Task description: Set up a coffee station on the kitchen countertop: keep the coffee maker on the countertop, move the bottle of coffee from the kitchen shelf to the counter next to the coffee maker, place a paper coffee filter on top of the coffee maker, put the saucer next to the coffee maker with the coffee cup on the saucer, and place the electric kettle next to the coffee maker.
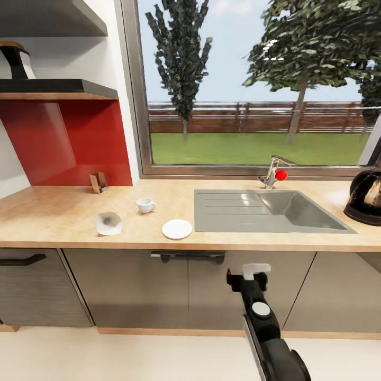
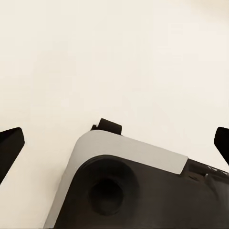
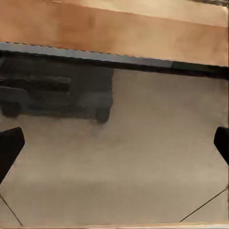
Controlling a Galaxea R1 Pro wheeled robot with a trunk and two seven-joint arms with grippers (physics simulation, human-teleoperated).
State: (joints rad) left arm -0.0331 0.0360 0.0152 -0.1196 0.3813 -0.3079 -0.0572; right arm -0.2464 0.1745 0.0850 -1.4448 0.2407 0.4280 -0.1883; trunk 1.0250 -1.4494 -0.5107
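Judging from the worktop (image 1: 63,211), little is done: cup (image 1: 145,205) at eleven o'clock of saucer (image 1: 177,229), filter (image 1: 109,223) at nine, kettle (image 1: 366,197) at three; both jaws spread, empty.

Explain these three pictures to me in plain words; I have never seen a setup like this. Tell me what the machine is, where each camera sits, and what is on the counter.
This is a simulated wheeled robot with two arms. The big picture is from its head, facing the kitchen countertop. On it lie a paper coffee filter, a coffee cup and a saucer, all apart. Right of the sink stands the electric kettle. The right gripper hangs below the counter edge.

The other two pictures come from cameras by each gripper. The left gripper looks down at floor and part of the robot; the right gripper faces a cabinet front. Both are open, holding nothing.
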